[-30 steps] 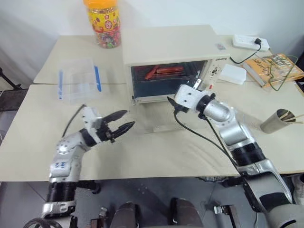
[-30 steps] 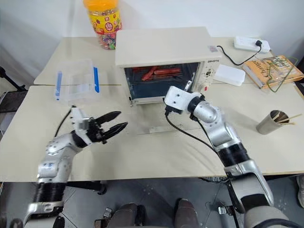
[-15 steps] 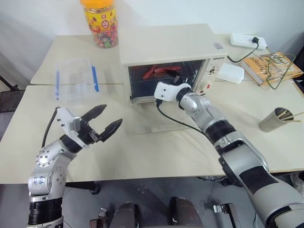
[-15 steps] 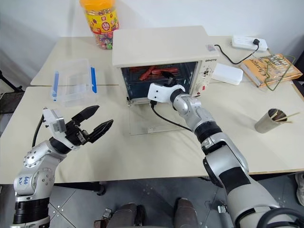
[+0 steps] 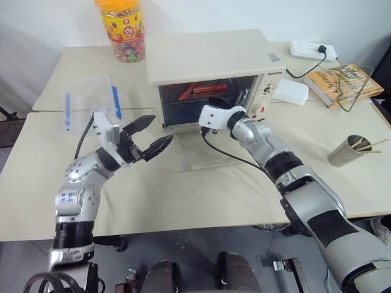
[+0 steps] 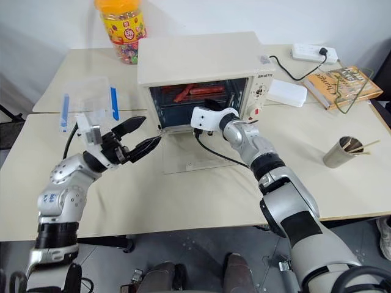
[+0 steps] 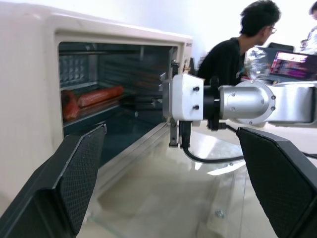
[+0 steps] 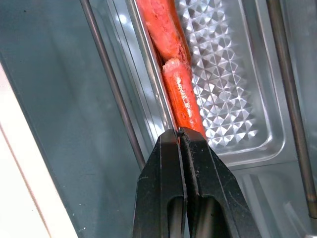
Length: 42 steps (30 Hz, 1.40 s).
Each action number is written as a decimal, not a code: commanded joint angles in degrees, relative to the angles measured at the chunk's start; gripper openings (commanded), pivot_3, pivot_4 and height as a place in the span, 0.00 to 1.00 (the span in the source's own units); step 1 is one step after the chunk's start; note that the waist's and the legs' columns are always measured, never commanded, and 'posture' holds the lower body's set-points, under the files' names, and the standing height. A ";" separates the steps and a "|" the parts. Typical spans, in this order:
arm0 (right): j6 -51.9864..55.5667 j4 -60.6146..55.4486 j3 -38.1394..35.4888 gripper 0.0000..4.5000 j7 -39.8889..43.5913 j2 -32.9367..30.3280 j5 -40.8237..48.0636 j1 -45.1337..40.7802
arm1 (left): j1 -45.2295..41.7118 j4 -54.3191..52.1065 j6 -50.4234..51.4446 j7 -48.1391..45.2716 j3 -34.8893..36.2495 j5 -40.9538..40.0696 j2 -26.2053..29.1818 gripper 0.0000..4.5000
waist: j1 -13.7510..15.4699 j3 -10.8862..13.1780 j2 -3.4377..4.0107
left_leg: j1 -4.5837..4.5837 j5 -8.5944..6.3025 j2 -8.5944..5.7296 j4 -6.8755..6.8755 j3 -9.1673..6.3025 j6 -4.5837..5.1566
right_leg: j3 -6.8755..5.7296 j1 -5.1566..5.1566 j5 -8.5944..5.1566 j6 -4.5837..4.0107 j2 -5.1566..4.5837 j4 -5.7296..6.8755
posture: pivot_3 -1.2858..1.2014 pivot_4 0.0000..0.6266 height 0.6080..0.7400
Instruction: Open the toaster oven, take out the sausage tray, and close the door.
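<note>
1. The sausage tray sits inside the toaster oven, directly ahead of the right gripper, with reddish sausages lying along its near edge.
2. The right gripper's jaws are pressed together at the tray's front rim; the tips seem to pinch that rim, though I cannot tell for sure.
3. The door is folded down flat on the table, lying below the right gripper's wrist and in front of the oven's mouth.
4. The left gripper has its jaws spread wide and holds nothing; it hangs just beside the oven's left front corner, above the door's left edge.
5. Beyond the left jaws lie a clear plastic box with blue clips and a candy jar.
6. Past the right arm, a person sits at a screen.
</note>
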 commanded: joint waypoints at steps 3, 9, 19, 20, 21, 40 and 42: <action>-0.69 -4.33 -0.56 0.00 -0.63 -2.01 -0.73 -1.03 | -8.38 7.98 -3.06 -2.41 -0.60 1.22 -1.07 1.00 | 0.05 0.00 0.00 | -0.04 0.00 -0.04 0.01 0.01 0.00 | -0.01 0.00 0.00 0.00 0.00 -0.01 | 0.52 0.24 1.00; -0.58 -12.30 -0.94 0.00 3.16 -3.95 -0.57 2.56 | -14.22 13.91 -4.66 -3.82 -0.78 2.12 -2.60 1.00 | 0.00 0.00 0.00 | -0.12 0.00 -0.07 -0.06 0.01 0.00 | -0.16 -0.06 0.00 0.00 0.00 0.02 | 0.52 0.24 1.00; 6.19 -33.47 -2.86 0.00 11.27 -7.39 0.38 15.86 | -15.59 17.04 -6.83 -5.23 -1.07 3.54 -3.33 1.00 | 0.17 0.00 0.00 | -0.17 0.00 -0.06 0.02 0.02 0.00 | -0.35 -0.05 0.00 0.00 -0.01 0.04 | 0.52 0.24 1.00; 6.83 -35.40 -3.16 0.00 11.73 -7.81 0.27 17.04 | -15.51 17.00 -6.88 -5.28 -1.04 3.56 -3.35 1.00 | 0.19 0.00 0.00 | -0.17 0.00 -0.06 0.02 0.01 0.00 | -0.35 -0.05 0.00 0.00 -0.01 0.04 | 0.52 0.24 1.00; 7.73 -38.20 -3.63 0.00 12.54 -8.24 0.36 18.79 | -15.36 16.85 -6.78 -5.22 -0.93 3.50 -3.40 1.00 | 0.25 0.00 0.00 | -0.17 0.00 -0.05 0.02 0.01 0.00 | -0.36 -0.05 0.00 0.00 -0.01 0.04 | 0.52 0.24 1.00; 14.84 -62.34 -6.45 0.00 18.18 -11.94 -2.25 36.38 | -6.17 5.23 24.81 2.84 2.95 -7.01 1.44 1.00 | 0.98 0.00 -0.02 | -0.13 0.00 -0.04 0.07 -0.06 0.00 | -0.22 -0.05 0.00 0.00 -0.01 0.00 | 0.52 0.24 1.00; 14.64 -62.05 -6.58 0.00 17.95 -12.07 -2.44 36.40 | -6.69 4.99 27.75 5.00 3.36 -7.60 1.25 1.00 | 1.32 0.00 -0.02 | -0.11 0.00 -0.04 0.10 -0.06 0.00 | -0.13 -0.05 0.00 0.00 -0.01 -0.02 | 0.52 0.24 1.00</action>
